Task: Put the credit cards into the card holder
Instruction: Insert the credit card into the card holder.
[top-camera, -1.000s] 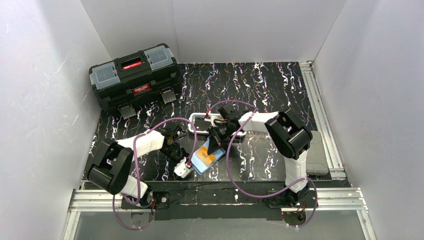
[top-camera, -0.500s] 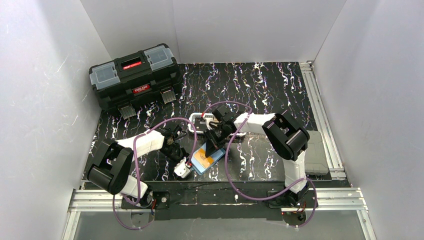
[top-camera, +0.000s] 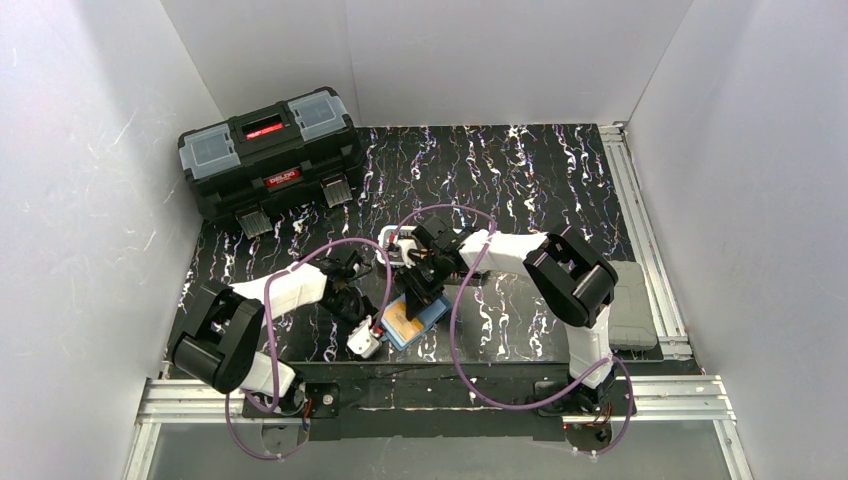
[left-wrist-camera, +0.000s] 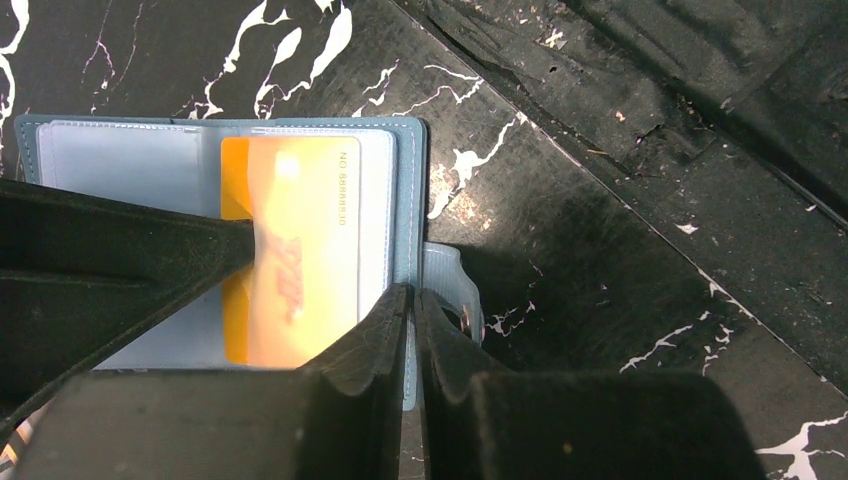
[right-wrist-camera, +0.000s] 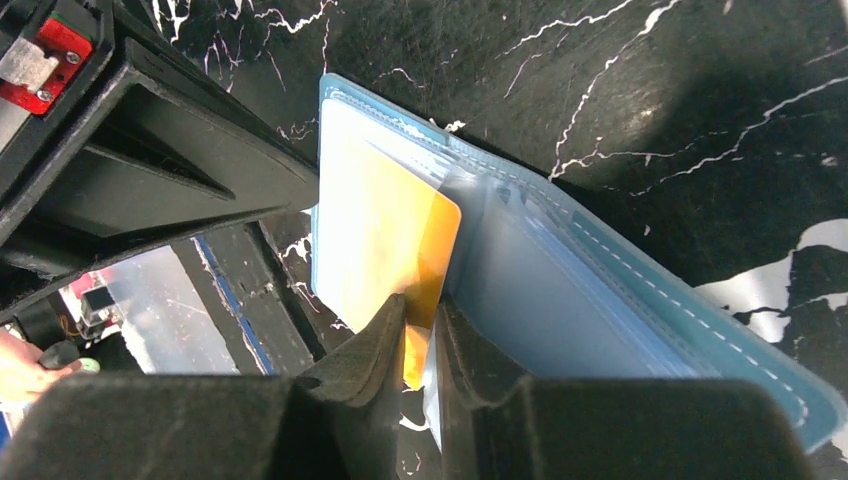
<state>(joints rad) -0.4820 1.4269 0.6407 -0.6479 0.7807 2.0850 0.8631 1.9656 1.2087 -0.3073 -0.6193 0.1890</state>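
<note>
Left wrist view: the left gripper (left-wrist-camera: 412, 300) is clenched on the outer edge of the card holder (left-wrist-camera: 375, 200). Its jaws are nearly together beside the snap tab (left-wrist-camera: 450, 290), pinning the teal booklet open and flat on the black marbled table (left-wrist-camera: 620, 250). The orange card (left-wrist-camera: 295, 250) lies inside a clear sleeve on the page nearest that grip, with only a bright strip left bare on the side toward the fold.

Moving right to the right wrist view, the right gripper (right-wrist-camera: 422, 315) stands at that bare strip. Its jaws are parted a crack, wider than the card is thick, and the card's corner and a loose sleeve edge lie in the gap. The card appears released rather than pinched. The second page of the holder rises at a slant to the right of the fingers. The black and pale cards cannot be made out in any view.

The step in hand looks like seating the orange card and letting it go. Doing this well probably means:

- opening the right jaws a little more before moving
- backing away along the card's own line, so neither finger drags it out or catches the loose sleeve
- keeping the left grip firm so the page cannot lift or fold shut
</note>
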